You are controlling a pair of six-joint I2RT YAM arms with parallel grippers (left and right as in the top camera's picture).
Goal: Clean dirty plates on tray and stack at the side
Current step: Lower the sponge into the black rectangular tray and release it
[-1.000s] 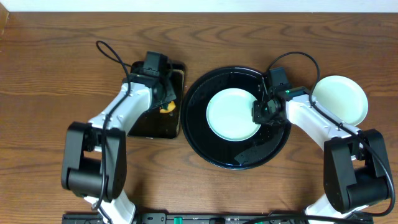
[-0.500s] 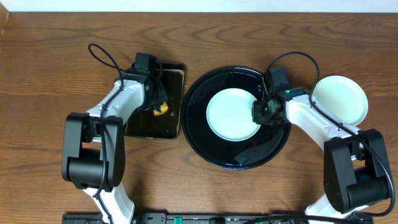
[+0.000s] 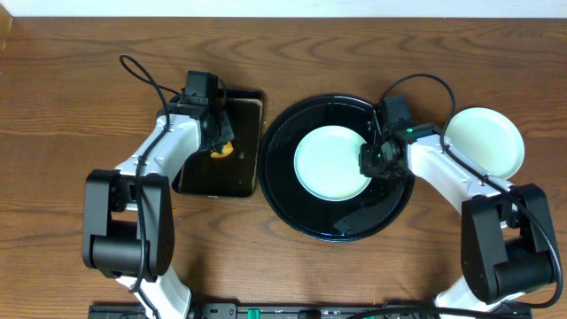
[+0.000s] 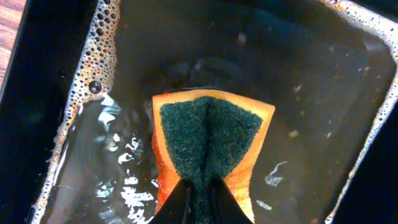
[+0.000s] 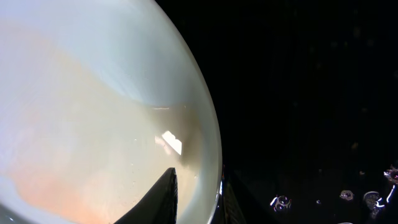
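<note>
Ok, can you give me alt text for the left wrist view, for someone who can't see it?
The left gripper pinches an orange sponge with a dark green scouring face, creasing it down the middle, over soapy water in a black rectangular tray. Foam bubbles line the water's edge along the tray walls.

A small rectangular black tray [image 3: 239,173] holds soapy water, with foam bubbles [image 4: 93,56] lining its walls. An orange sponge [image 4: 208,146] with a dark green scouring face sits about mid-tray, creased down its centre.
</note>
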